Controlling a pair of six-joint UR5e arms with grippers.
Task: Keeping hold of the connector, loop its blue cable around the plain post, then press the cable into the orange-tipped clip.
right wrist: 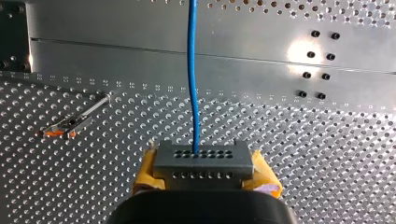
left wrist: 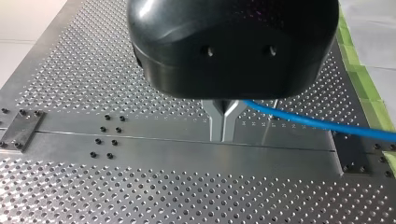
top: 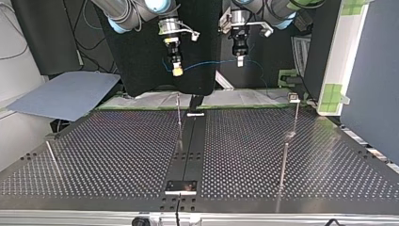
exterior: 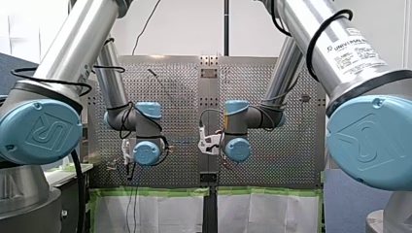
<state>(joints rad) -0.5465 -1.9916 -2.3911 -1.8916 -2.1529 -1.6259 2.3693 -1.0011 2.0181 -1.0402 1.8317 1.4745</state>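
Judging by how things lie, only the holding part of the task is in place. My right claw (right wrist: 204, 173) has its yellow pads clamped on the grey connector (right wrist: 203, 161), held well above the surface (top: 117, 155) over its middle strip. The blue cable (right wrist: 192, 70) runs out of the connector in a straight span to my left claw (left wrist: 223, 131). That claw's metal fingertips are pressed together, with the cable seemingly nipped between them. The cable touches no post and hangs well apart from the orange-tipped clip (right wrist: 70, 126), so both the loop and the press-in are left to do.

The right wrist view and the top view show the clip, which stands on top of a thin post off to one side of the strip. Only the top view shows the span hanging free in the air between the claws, with thin posts (top: 179, 120) standing on the surface below. I cannot tell which of these is the plain one.
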